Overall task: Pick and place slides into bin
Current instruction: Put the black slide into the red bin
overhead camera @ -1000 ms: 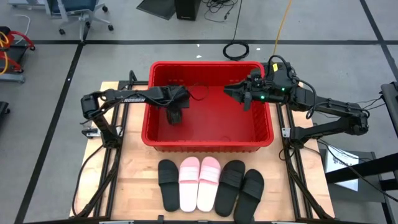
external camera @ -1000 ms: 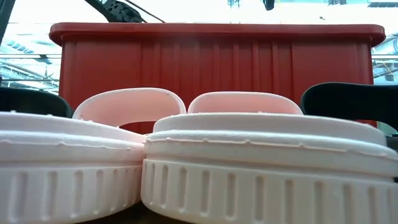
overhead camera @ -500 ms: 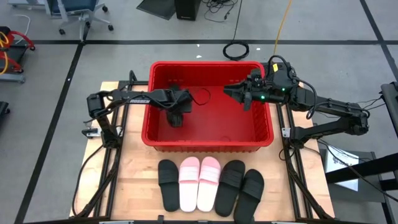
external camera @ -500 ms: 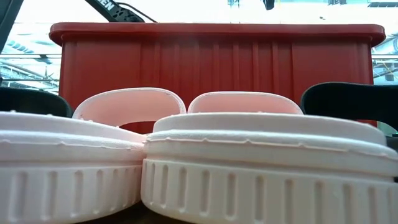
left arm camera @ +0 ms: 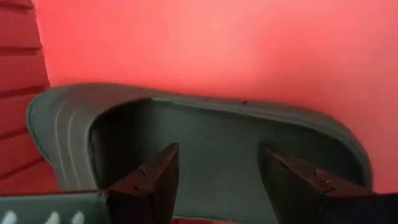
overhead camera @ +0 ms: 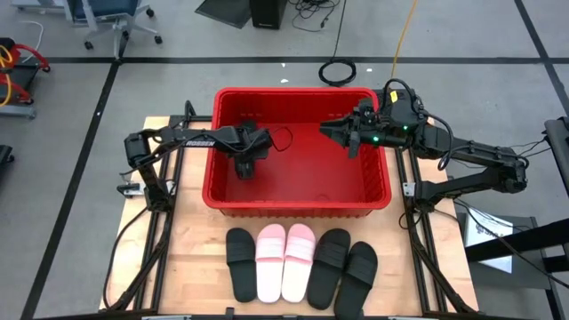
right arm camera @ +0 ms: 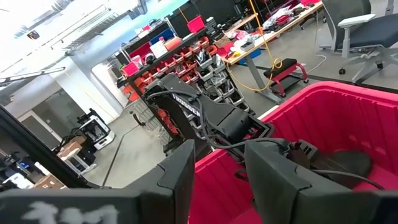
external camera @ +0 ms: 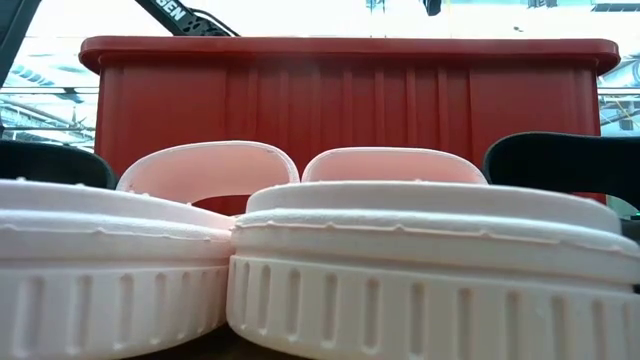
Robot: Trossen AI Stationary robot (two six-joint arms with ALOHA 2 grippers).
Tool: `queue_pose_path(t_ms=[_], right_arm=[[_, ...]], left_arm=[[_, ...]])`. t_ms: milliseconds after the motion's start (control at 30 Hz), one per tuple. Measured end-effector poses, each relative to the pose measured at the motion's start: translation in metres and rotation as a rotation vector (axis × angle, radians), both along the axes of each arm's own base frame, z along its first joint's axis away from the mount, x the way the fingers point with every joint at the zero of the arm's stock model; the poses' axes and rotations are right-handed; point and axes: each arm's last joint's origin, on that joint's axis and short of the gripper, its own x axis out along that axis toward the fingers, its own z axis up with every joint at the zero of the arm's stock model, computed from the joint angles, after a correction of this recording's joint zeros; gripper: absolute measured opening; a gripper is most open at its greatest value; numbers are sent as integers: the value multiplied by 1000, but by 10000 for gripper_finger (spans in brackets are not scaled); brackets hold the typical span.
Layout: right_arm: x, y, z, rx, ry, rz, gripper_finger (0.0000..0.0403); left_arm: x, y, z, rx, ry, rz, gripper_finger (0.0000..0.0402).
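The red bin [overhead camera: 299, 207] stands at the table's far middle. My left gripper [overhead camera: 246, 165] reaches into its left half, open, right over one black slide [left arm camera: 205, 130] that lies on the bin's floor [left arm camera: 249, 50]; that slide also shows in the right wrist view [right arm camera: 349, 163]. My right gripper [overhead camera: 327, 131] hovers open and empty over the bin's far right part. Five slides lie in a row on the table before the bin: one black [overhead camera: 240, 262], two pink [overhead camera: 269, 260] [overhead camera: 299, 260], two black [overhead camera: 330, 265] [overhead camera: 359, 276]. My left gripper's open fingers [left arm camera: 163, 167] point down at the black slide, one on each side of its middle. I cannot tell whether they touch it. The slide lies on the bin's floor near the left wall.
The bin's tall walls [external camera: 350, 90] ring my left gripper. The pink slides [external camera: 400, 260] fill the low view close up. Bare wood shows at the table's near corners [overhead camera: 187, 284]. The floor beyond holds cables and chairs.
My left gripper has drawn a little toward the bin's left wall. The row of slides and my right arm have kept still.
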Motion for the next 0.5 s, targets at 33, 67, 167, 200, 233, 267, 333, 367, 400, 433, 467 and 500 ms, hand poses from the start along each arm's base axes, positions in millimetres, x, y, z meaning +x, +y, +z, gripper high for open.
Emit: queue_pose_path(t_ms=[33, 67, 167, 200, 233, 267, 333, 367, 400, 433, 467, 500], right_arm=[[0, 0, 0, 0, 0, 0, 130], [0, 0, 0, 0, 0, 0, 130], [0, 0, 0, 0, 0, 0, 130], [0, 0, 0, 0, 0, 0, 130], [0, 0, 0, 0, 0, 0, 130], [0, 0, 0, 0, 0, 0, 130], [0, 0, 0, 0, 0, 0, 130], [0, 0, 0, 0, 0, 0, 130], [0, 0, 0, 0, 0, 0, 130], [0, 0, 0, 0, 0, 0, 130], [0, 0, 0, 0, 0, 0, 130], [0, 0, 0, 0, 0, 0, 130]], left_arm=[[0, 0, 0, 0, -4, 9, 209], [0, 1, 0, 2, -8, 18, 209], [0, 2, 2, 7, -23, 35, 209], [0, 2, 3, 10, -31, 34, 209], [2, 1, 3, 14, -41, 31, 209], [3, 0, 3, 16, -52, 27, 209], [4, -3, 7, 3, -76, 16, 209], [5, -6, 9, 1, -89, 8, 209], [7, -7, 11, 5, -110, 4, 209], [9, -9, 13, 6, -127, 3, 209], [8, -10, 15, 7, -130, -1, 209], [7, -12, 17, 8, -132, -5, 209]])
